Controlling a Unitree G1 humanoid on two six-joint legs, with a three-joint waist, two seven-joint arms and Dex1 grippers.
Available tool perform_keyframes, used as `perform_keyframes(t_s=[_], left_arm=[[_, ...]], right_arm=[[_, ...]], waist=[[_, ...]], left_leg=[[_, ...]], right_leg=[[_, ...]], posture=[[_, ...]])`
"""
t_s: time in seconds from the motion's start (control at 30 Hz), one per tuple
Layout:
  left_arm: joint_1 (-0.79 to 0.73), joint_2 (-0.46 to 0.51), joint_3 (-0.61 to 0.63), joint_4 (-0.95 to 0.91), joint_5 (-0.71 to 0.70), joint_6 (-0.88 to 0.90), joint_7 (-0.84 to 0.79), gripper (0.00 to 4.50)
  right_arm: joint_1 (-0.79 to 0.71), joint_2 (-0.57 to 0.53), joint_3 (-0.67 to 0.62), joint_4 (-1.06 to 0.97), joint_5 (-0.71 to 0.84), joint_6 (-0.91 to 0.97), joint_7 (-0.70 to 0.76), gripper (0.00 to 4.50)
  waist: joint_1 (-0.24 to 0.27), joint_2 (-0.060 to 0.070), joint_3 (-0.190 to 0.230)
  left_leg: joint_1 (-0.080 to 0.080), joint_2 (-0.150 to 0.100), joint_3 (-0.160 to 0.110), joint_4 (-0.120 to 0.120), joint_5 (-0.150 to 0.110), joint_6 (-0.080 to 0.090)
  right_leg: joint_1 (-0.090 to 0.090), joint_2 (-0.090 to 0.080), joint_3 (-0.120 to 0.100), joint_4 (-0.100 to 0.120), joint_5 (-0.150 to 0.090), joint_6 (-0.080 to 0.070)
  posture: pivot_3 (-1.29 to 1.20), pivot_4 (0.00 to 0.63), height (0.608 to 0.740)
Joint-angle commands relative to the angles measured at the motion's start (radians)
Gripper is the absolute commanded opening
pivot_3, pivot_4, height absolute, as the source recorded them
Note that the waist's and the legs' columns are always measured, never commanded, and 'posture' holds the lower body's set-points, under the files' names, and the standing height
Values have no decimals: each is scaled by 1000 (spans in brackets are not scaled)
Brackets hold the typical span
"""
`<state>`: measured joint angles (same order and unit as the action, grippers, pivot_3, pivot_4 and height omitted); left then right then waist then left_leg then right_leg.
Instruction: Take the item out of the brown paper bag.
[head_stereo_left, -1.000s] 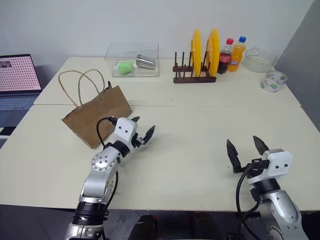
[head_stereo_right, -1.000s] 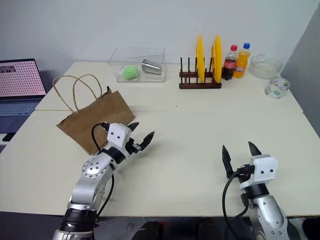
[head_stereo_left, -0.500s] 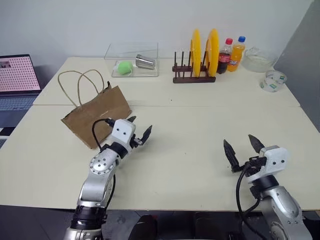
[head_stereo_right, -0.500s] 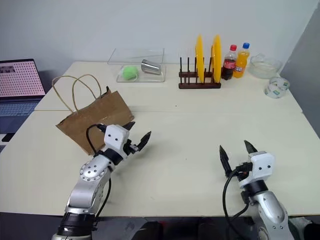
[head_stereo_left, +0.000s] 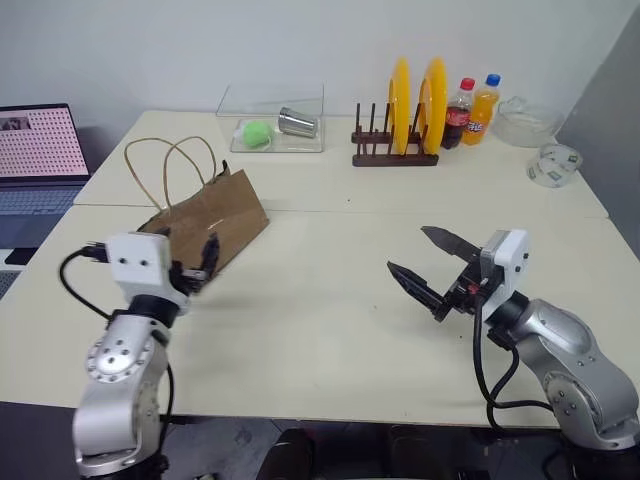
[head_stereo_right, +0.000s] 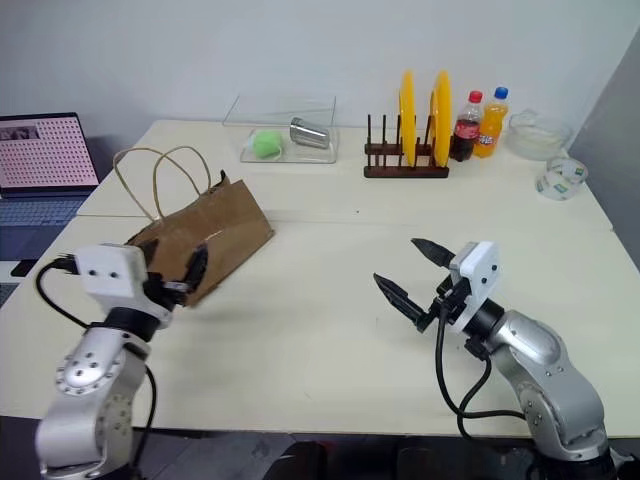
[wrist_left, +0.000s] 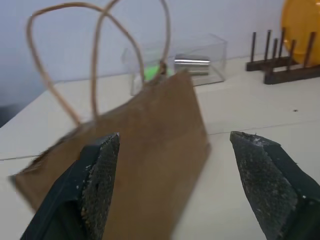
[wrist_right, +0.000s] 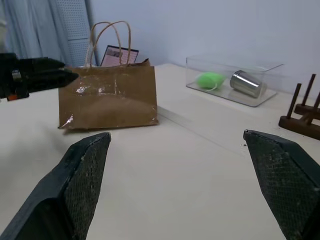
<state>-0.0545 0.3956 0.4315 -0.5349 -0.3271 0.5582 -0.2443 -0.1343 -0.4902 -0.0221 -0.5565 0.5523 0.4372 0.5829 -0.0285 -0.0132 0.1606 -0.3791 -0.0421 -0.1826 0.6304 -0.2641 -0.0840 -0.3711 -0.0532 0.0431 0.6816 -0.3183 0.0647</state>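
Bag: we see the brown paper bag (head_stereo_left: 205, 222) upright near the table's (head_stereo_left: 330, 330) left edge, handles up.
Item: hidden, presumably inside the bag.
Left gripper (head_stereo_left: 196, 265): ours, jaws spread, just beside the bag, holding nothing.
Right gripper (head_stereo_left: 428, 268): jaws spread wide, empty, mid-table.
Progress: we judge nothing is out yet; opening, reaching and lifting remain.
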Motion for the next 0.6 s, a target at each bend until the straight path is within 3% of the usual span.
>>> perform_keyframes(t_s=[0.03,0.33,0.6], left_arm=[[-99,96,139,45,-155,142,-35,3710],[-258,316,150,386,-244,260,-183,3710],[-465,436,-18,729,-152,152,-352,3710]], right_arm=[[-52,-4,10,36,14,-16,56,4500],[-101,-4,41,22,18,3,88,4500],[-138,-15,50,-67,43,86,55,4500]], waist=[[-1,0,0],[-4,-1,0],[-4,-1,0]], left_leg=[[0,0,0,0,0,0],[-1,0,0,0,0,0],[-1,0,-1,0,0,0]], right_leg=[[0,0,-1,0,0,0],[-2,0,0,0,0,0],[-2,0,0,0,0,0]], posture=[[0,150,740],[0,150,740],[0,150,740]])
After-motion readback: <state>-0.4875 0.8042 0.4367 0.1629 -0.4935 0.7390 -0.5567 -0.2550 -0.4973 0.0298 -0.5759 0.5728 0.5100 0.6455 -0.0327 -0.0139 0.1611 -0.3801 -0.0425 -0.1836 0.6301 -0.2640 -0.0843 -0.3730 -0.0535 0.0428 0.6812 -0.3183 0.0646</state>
